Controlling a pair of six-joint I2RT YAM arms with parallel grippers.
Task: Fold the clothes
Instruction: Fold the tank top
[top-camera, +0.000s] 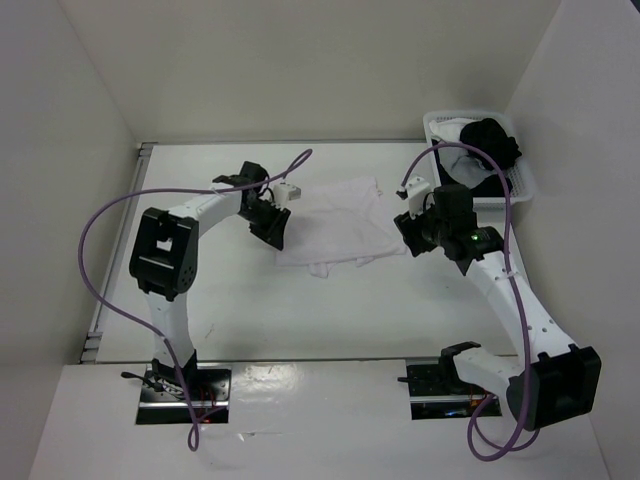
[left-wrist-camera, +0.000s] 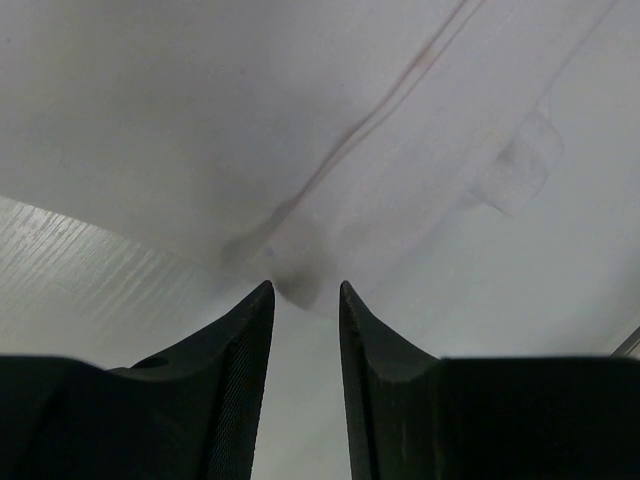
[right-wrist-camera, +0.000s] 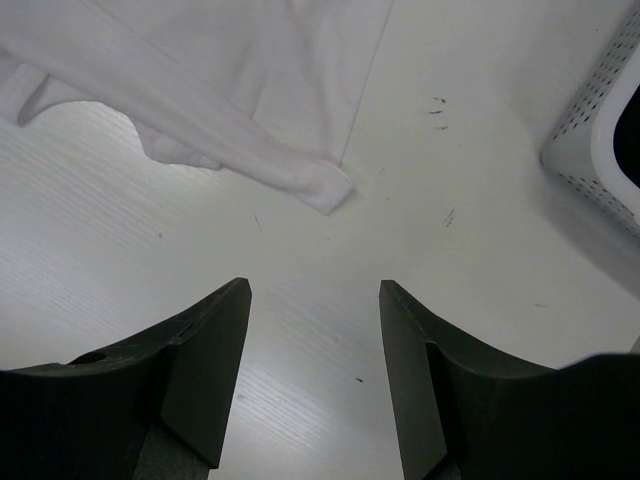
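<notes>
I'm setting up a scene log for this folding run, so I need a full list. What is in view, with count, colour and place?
garment: one, white, spread flat at the middle of the table
basket: one, white lattice plastic, far right corner of the table
dark clothing: one bundle, black, inside the basket
pale clothing: some, white, in the basket beside the black bundle; count unclear
table: one, white, under everything
cables: two, purple, one looping along each arm
left gripper: one, black, jaws narrowly apart at the garment's left edge
right gripper: one, black, open over bare table by the garment's right edge
</notes>
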